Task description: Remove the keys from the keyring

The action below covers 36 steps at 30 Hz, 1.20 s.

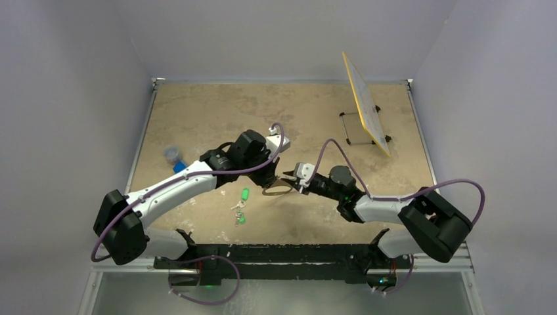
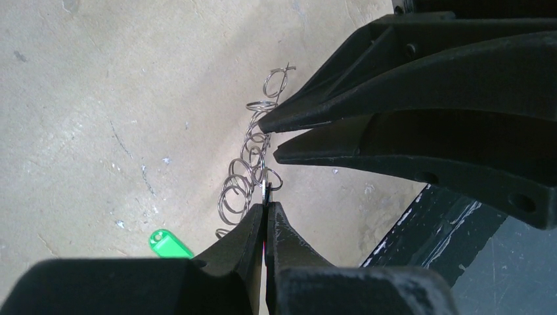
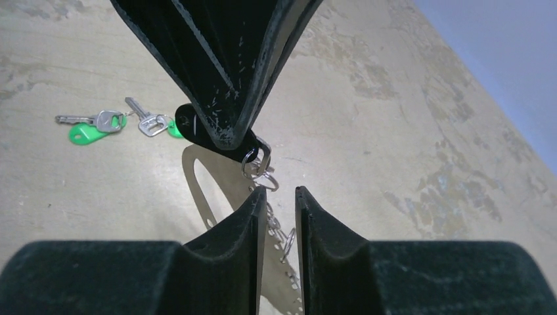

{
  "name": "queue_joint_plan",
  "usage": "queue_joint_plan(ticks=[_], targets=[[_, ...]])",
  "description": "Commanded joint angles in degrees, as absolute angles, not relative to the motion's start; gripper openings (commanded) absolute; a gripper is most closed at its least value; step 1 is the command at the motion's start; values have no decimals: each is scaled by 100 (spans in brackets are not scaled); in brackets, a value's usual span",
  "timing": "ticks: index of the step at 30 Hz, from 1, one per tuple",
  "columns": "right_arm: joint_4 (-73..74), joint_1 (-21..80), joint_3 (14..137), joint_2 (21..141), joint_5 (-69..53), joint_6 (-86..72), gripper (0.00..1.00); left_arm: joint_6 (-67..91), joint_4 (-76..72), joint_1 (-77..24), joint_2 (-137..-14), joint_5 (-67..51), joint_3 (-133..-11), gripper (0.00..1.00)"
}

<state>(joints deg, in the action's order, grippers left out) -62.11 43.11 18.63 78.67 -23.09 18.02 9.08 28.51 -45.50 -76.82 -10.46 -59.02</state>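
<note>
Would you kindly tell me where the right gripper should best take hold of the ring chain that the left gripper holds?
The links of the ring chain just beside the shut left gripper, approached from where the right gripper sits: the thin rings line up with its gap, so pinching across a ring's flat faces should catch it.

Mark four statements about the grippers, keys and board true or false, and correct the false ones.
1. The left gripper is shut on the ring chain. True.
2. The right gripper is clamped fully shut. False: a gap shows between its fingers.
3. The green-tagged keys lie on the table, apart from both grippers. True.
4. The yellow board lies flat. False: it stands tilted at the table's far right.
</note>
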Motion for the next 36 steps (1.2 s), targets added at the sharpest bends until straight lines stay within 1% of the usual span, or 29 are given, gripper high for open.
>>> queue_joint_plan(ticks=[1,8,14,18,23,31,36], targets=[[-5624,4324,2148,7726,-2729,2590,27,724,2890,-4569,-7603,-1128,-6212,0],[-5644,4326,2166,7786,-3132,2875,30,613,2979,-4566,-7564,-1273,-6267,0],[-5696,4325,2172,7700,-3104,2910,30,566,3006,-4564,-7532,-1376,-6280,0],[-5813,4329,2135,7634,-2765,2896,30,521,3091,-4567,-7513,-1406,-6301,0],[-5946,4325,2095,7529,-2835,2869,31,460,3136,-4567,-7504,-1474,-6337,0],[-5308,4350,2386,7703,-3562,3176,31,396,3190,-4564,-7523,-1542,-6389,0],[-5266,4360,2386,7722,-3594,3295,31,378,3202,-4568,-7521,-1597,-6381,0]])
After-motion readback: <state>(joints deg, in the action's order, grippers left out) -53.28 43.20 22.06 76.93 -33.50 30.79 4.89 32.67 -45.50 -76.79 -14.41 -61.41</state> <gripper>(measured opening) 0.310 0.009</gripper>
